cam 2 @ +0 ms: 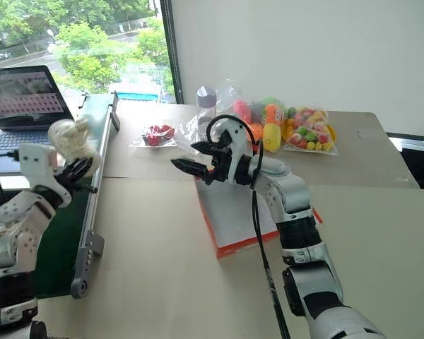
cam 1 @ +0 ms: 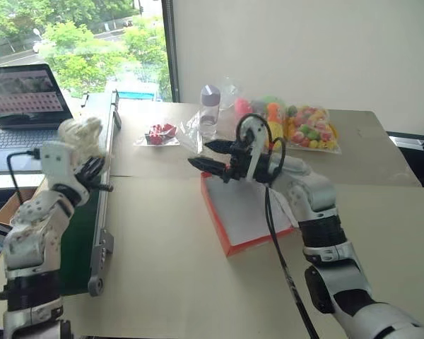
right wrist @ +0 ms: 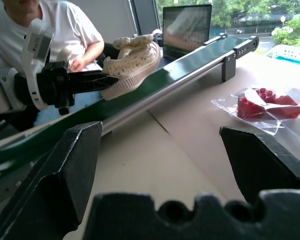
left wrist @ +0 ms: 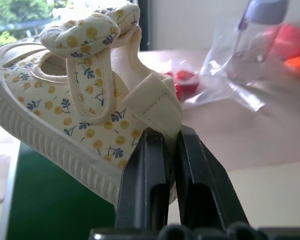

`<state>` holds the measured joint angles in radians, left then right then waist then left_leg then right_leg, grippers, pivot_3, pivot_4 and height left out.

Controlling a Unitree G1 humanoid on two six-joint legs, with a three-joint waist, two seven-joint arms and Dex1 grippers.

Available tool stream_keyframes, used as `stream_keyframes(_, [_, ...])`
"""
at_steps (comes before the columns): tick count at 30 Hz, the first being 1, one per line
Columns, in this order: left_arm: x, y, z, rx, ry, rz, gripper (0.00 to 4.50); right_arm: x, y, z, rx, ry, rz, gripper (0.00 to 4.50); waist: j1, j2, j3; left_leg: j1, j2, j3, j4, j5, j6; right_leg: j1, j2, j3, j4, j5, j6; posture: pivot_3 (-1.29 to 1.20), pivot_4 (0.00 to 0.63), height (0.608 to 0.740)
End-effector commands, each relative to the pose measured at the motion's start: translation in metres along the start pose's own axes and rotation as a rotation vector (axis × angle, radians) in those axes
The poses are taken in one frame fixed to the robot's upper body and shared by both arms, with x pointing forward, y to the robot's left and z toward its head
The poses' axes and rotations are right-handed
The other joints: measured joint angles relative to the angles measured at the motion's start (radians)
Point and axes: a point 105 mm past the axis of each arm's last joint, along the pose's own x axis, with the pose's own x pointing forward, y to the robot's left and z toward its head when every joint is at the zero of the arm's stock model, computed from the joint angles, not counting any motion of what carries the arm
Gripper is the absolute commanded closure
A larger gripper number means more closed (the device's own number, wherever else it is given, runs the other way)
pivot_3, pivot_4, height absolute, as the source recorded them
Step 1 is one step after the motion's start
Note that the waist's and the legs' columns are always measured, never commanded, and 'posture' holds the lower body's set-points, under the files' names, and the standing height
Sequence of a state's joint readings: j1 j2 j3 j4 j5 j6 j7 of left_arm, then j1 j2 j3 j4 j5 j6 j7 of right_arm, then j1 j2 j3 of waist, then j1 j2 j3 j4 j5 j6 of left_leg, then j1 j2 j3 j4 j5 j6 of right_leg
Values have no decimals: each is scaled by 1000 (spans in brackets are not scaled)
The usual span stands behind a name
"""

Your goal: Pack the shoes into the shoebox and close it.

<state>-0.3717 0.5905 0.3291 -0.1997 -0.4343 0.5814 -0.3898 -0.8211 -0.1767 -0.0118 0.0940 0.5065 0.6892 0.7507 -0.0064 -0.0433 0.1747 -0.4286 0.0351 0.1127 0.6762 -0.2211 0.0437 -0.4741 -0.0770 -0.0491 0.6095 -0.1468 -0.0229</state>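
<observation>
Shoe (left wrist: pixel 85 95): cream canvas, small yellow-and-blue floral print, bow on top, ribbed pale sole. Held above the green conveyor (cam 1: pixel 81 233), off its belt, toe end raised. Left gripper (left wrist: pixel 171 150) has its black fingers pressed together on the shoe's heel strap, the fabric pinched between them.

Shoebox (cam 1: pixel 242 209): red-orange outside, white inside, lying open on the tan table (cam 1: pixel 169 282) to the right of the conveyor, nothing visible in it.

Right gripper (cam 1: pixel 213 157): hovers over the shoebox's far end, pointing toward the conveyor, jaws wide apart, nothing between them.

Left of the conveyor's far part, a laptop (cam 1: pixel 21 95) with its screen lit. Right of the conveyor on the table: red item in clear plastic (cam 1: pixel 160 134), a clear bottle (cam 1: pixel 209 109) with a grey cap, then bags of coloured toys (cam 1: pixel 307 128). A person in a white shirt (right wrist: pixel 65 25) sits on the conveyor's other side.
</observation>
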Motion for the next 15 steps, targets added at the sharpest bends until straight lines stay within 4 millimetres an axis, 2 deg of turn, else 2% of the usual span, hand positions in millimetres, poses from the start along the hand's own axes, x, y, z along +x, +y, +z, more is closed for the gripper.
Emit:
stream_keyframes(1, [6, -27, 40, 51, -101, -88, 4488, -5, -4, 33, 60, -126, -12, 0, -4, 0, 0, 0, 0, 0, 0, 0, 0, 0, 0, 0, 0, 0, 0, 0, 150, 740])
stream_keyframes(4, [14, -57, 57, 39, -142, -187, 4488, -9, -13, 51, 178, -224, -38, 0, -10, 0, 0, 1, 0, 1, 0, 4, 9, 1, 1, 1, 1, -1, 1, 0, 150, 740])
stream_keyframes(8, [17, -93, 68, 34, -161, -311, 4488, -17, -23, 78, 401, -386, -31, 0, -10, 0, 0, 2, 0, 1, 0, 6, 10, 1, 2, 1, 1, 0, 1, 0, 150, 740])
stream_keyframes(12, [19, -120, 85, 23, -203, -400, 4488, -23, -39, 83, 589, -443, -70, 0, -9, 0, 0, 2, 0, 0, 0, 6, 10, 1, 2, 1, 1, 0, 1, 0, 150, 740])
stream_keyframes(15, [19, -132, 93, 19, -221, -442, 4488, -25, -44, 81, 660, -451, -87, 0, -10, 0, 0, 2, -1, 0, 0, 6, 11, 2, 2, 2, 1, -1, 1, 0, 150, 740])
